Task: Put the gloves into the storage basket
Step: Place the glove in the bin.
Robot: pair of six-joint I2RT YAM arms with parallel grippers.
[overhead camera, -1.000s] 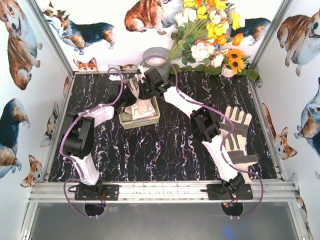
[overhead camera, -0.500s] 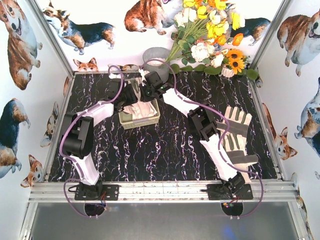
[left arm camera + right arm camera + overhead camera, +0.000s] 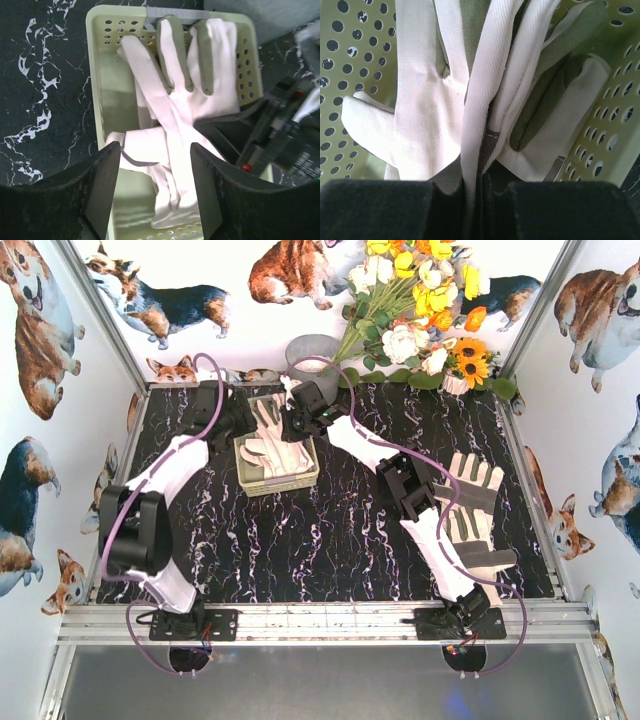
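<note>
The pale yellow-green storage basket (image 3: 246, 480) stands at the back middle of the table and holds cream-white gloves (image 3: 270, 447). My right gripper (image 3: 296, 427) is over the basket's right side, shut on a fold of a glove (image 3: 480, 120) that hangs into the basket (image 3: 350, 55). My left gripper (image 3: 238, 418) is open and empty above the basket's back left corner; between its fingers I see the gloves (image 3: 185, 100) lying in the basket (image 3: 100, 90). Two more gloves lie flat on the table at the right, beside the right arm.
A grey metal bucket (image 3: 312, 352) stands behind the basket at the back edge. A bunch of flowers (image 3: 420, 310) fills the back right corner. Walls with dog pictures and metal rails close in the table on three sides.
My left gripper has let go of the glove and drawn back to the left and up. The glove has dropped flatter into the basket. The right gripper has stayed over the basket.
</note>
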